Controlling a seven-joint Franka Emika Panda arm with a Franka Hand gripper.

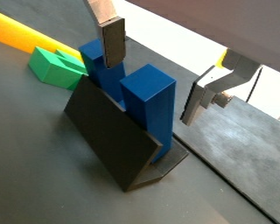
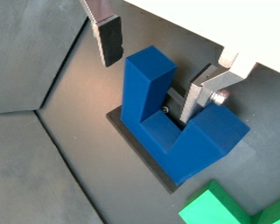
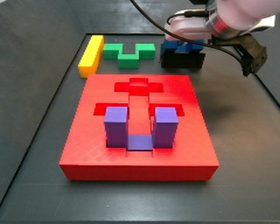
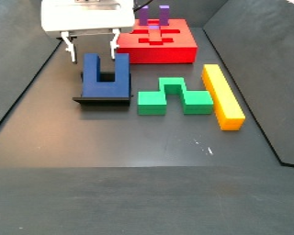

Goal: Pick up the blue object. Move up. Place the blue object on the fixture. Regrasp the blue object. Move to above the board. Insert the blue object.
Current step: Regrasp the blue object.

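Note:
The blue object [image 2: 166, 118] stands prongs-up on the black fixture [image 1: 113, 144], also seen in both side views as the blue object [image 4: 107, 78] on the fixture [image 4: 100, 98]. My gripper [image 2: 154, 66] is open and straddles one prong. One finger [image 2: 109, 39] hangs outside that prong with a gap. The other finger [image 2: 205, 89] sits in the slot between the prongs. In a wrist view the gripper [image 1: 157, 70] shows the same gap. The red board [image 3: 136, 153] lies nearer the camera, with my gripper [image 3: 192, 31] beyond its far end.
A purple U-shaped block [image 3: 136, 127] sits in the board's recess. A green block [image 3: 130, 52] and a yellow bar [image 3: 92, 54] lie beside the fixture. The green block [image 4: 175, 96] and yellow bar [image 4: 223, 95] show again by the red board [image 4: 175, 46].

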